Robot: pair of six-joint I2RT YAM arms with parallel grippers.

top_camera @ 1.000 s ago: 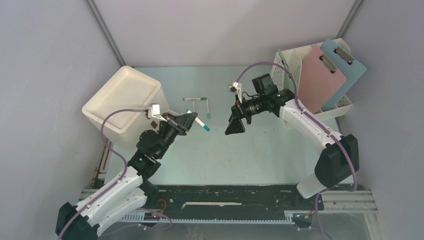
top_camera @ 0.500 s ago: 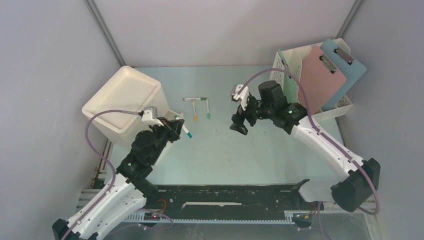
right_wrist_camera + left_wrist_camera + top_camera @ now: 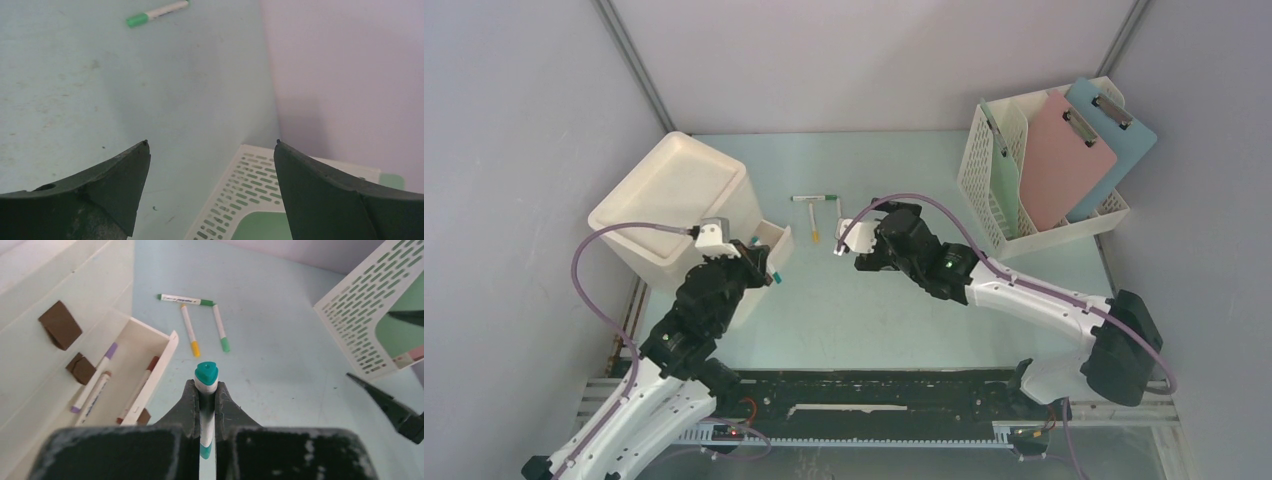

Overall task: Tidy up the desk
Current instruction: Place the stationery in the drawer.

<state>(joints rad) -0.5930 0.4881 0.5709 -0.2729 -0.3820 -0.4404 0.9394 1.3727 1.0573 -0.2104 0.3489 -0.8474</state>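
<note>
Plain grey panels form the back wall point(image 3: 874, 60), left wall point(image 3: 514, 150) and right wall point(image 3: 1214, 230). A slanted metal strip point(image 3: 634, 65) marks each far corner. The light is soft and even.

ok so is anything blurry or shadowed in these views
Top external: even light, sharp, faint shadows on the desk. Left wrist: the left tool blurs near the lens, its teal-capped marker crisp. Right wrist: the right tool looks soft-edged; a shadow dims the wall by the rack.

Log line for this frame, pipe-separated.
left gripper: shut on teal-capped marker | right gripper: open, empty | white tray: stored markers | desk: three loose markers
</note>
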